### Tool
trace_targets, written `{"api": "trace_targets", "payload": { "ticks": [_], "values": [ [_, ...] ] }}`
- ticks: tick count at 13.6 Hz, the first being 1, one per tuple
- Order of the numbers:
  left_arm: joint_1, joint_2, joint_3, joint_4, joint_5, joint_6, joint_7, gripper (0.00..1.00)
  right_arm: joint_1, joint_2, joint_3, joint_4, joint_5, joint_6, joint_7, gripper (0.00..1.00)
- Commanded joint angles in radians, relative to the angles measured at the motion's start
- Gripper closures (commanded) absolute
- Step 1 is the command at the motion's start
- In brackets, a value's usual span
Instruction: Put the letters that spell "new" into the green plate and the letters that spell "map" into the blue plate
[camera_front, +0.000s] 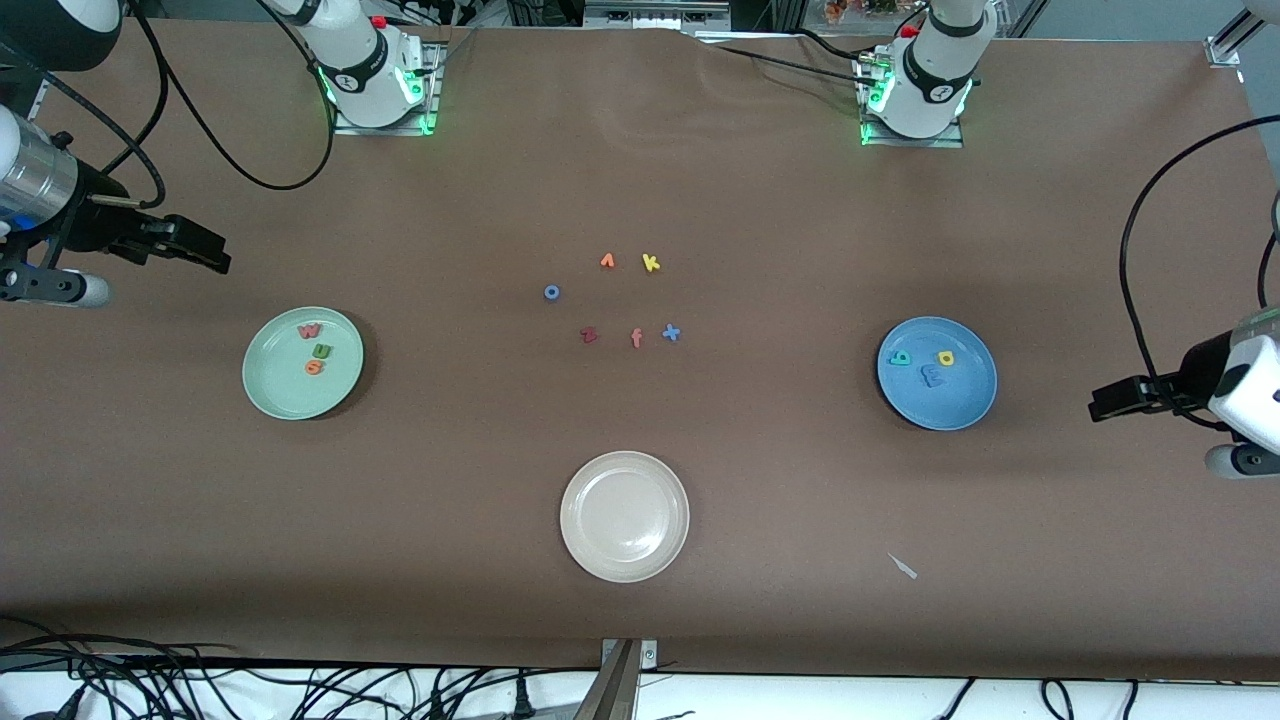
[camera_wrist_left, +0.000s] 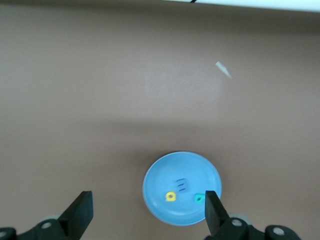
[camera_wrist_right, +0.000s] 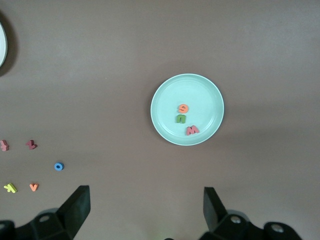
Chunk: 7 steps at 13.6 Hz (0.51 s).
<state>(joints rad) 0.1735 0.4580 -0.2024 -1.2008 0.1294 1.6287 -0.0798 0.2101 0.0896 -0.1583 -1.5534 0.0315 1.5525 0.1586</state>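
Note:
The green plate (camera_front: 280, 385) at the right arm's end holds a salmon-red w (camera_front: 309, 330), a green n (camera_front: 321, 350) and an orange e (camera_front: 314, 367). The blue plate (camera_front: 950, 405) at the left arm's end holds a teal p (camera_front: 900, 357), a yellow a (camera_front: 946, 357) and a light blue m (camera_front: 932, 377). My right gripper (camera_front: 205, 250) hangs open and empty over bare table beside the green plate (camera_wrist_right: 170, 100). My left gripper (camera_front: 1108, 402) hangs open and empty over the table beside the blue plate (camera_wrist_left: 165, 175).
Loose letters lie mid-table: an orange one (camera_front: 607, 261), yellow k (camera_front: 651, 263), blue o (camera_front: 551, 292), dark red z (camera_front: 589, 335), salmon f (camera_front: 636, 338), blue x (camera_front: 671, 333). A cream-white plate (camera_front: 590, 540) sits nearer the front camera. A white scrap (camera_front: 903, 566) lies beside it.

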Motion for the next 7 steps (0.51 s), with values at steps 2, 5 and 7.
{"api": "trace_targets", "payload": {
  "ticks": [2,5,7],
  "values": [
    [-0.128,-0.061,0.151,-0.101,-0.063,-0.003,0.092,0.02,-0.012,-0.024,0.014,-0.019,-0.002,0.001,0.012,0.00],
    [-0.148,-0.151,0.193,-0.294,-0.092,0.201,0.103,0.01,-0.012,-0.024,0.013,-0.019,-0.002,0.000,0.012,0.00],
    [-0.126,-0.156,0.184,-0.281,-0.094,0.214,0.103,0.00,-0.012,-0.024,0.014,-0.019,-0.002,0.000,0.012,0.00]
  ]
}}
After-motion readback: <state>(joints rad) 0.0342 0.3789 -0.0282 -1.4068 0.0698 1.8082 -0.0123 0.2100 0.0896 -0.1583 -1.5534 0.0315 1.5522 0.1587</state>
